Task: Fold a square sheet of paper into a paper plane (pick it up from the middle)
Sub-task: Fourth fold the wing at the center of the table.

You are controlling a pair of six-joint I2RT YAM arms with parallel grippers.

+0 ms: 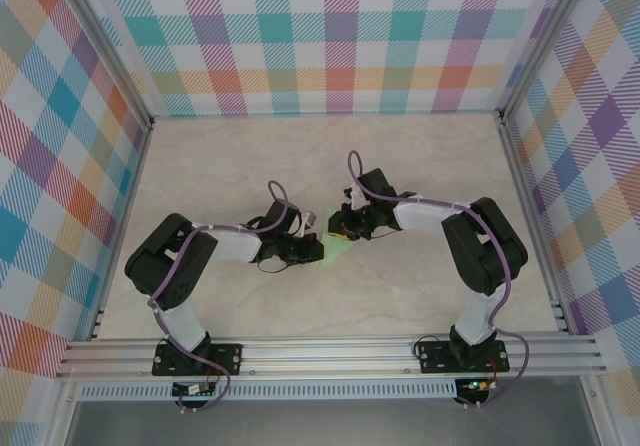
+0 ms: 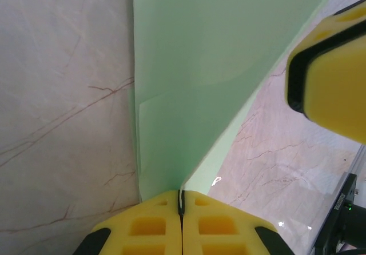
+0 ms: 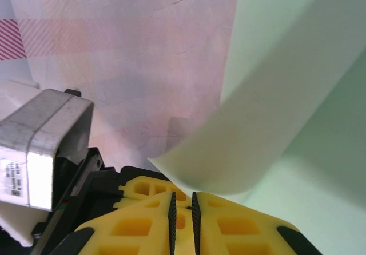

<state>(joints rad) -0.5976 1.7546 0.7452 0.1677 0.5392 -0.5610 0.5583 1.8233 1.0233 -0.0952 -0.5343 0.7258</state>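
- While the left tool [image 2: 182,202] has its yellow pads pressed together on the near tip of the square sheet of paper [image 2: 194,66], the step looks to me like a fold in the making, so this pinch should stay firm and low as the anchor.
- Right at the left tool's tips the sheet is at its narrowest. From there it widens, one edge running straight ahead and the other slanting off toward the right tool's side.
- Its long axis therefore runs directly away from the left tool, and the tapered end points back into that tool's pinch. From above it is a small green wedge just beyond the left tool, between the two tools.
- Either side of the left tool's tips the pale marbled surface [image 2: 63,106] shows. Whether the sheet lies flat on it I cannot tell. A faint edge of a second layer shows a little farther out.
- Farther from the left tool, the right tool [image 3: 182,203] has its pads nearly together, with a thin slit between them. A curled flap [image 3: 269,118] of the sheet arches just over its tips, and I cannot tell whether the flap's edge is caught in the slit.
- To do the step well, I judge that the flap should come down toward the left tool without tugging, with its edges matched before the crease is pressed. A pull against the anchor could slip or tear such thin paper.
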